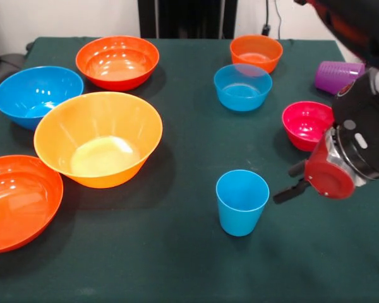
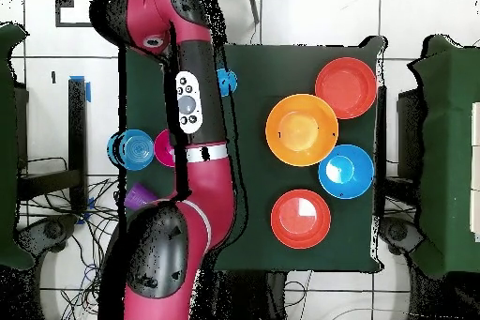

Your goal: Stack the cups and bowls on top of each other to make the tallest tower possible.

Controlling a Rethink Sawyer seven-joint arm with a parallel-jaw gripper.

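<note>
Light blue cup (image 1: 242, 202) upright on tabletop (image 1: 189, 265); end effector (image 1: 289, 184) just beside it, grip state unclear; pink bowl (image 1: 307, 124) behind.

The scene is evenly and brightly lit from above. Soft shadows are cast on the green tablecloth (image 1: 189, 252) toward the near side of each bowl. White glare patches are seen inside the large yellow-orange bowl (image 1: 98, 139) and the 2 red-orange bowls. The arm (image 1: 357, 151) at right is slightly blurred.

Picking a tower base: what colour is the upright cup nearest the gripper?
Light blue. The cup shows best in the front view, just beside the gripper.
</note>
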